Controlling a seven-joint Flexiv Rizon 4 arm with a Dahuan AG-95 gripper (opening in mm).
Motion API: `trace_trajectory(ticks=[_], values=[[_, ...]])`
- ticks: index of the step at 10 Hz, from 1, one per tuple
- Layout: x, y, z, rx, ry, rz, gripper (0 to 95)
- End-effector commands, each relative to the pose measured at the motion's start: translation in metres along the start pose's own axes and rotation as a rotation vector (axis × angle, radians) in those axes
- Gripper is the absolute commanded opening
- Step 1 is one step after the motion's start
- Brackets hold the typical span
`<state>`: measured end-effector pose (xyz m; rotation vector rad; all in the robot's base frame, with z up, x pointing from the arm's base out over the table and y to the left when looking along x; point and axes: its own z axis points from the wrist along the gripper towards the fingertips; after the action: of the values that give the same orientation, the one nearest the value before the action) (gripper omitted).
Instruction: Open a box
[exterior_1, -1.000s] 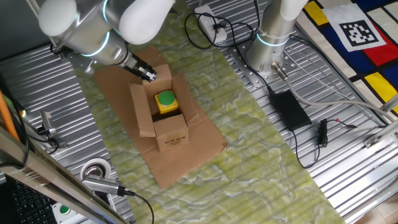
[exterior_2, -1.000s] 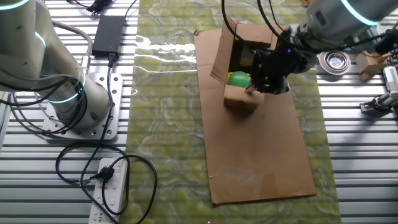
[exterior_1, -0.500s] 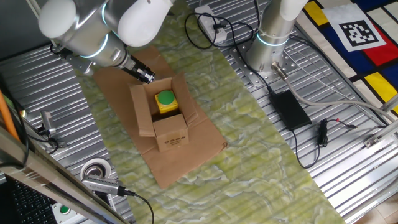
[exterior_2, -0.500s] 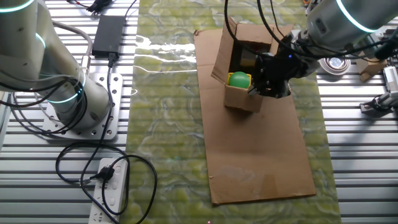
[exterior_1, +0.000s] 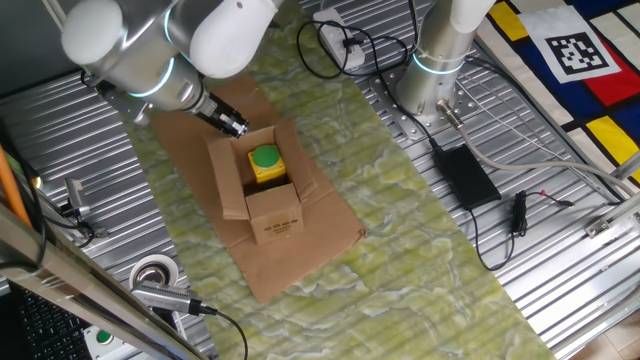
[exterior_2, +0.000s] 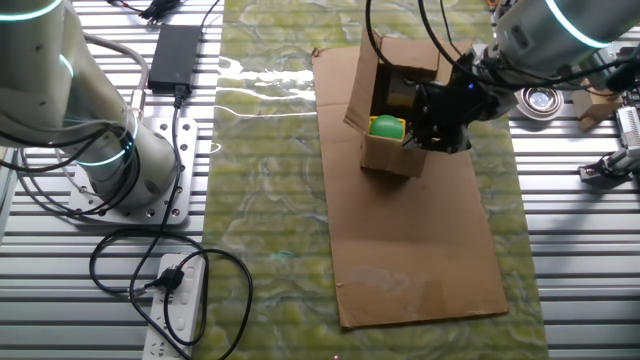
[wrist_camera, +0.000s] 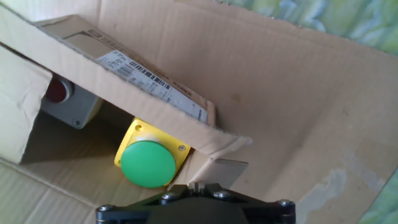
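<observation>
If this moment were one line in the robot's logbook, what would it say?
task: open box | box: flaps open, green button inside | gripper: at box rim, state unclear

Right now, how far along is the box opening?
Mostly done: the box has its flaps spread, and the green button on a yellow base shows inside. In hand: the pincer sits at the rim by one flap, which leans over the opening in the hand view. Left: folding that flap back.
</observation>
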<state>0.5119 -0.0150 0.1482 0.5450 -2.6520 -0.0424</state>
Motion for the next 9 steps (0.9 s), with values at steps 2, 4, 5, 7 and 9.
trace_trajectory(ticks=[2,4,5,7,9], values=[[-0.003,0.002,0.002,-0.002,-0.007,-0.001,0.0],[0.001,0.001,-0.006,-0.002,-0.004,-0.012,0.0],[0.004,0.002,-0.015,-0.026,-0.011,0.000,0.0],[0.005,0.008,-0.026,-0.055,-0.018,0.022,0.0],[0.000,0.020,-0.032,-0.087,-0.030,0.051,0.0]])
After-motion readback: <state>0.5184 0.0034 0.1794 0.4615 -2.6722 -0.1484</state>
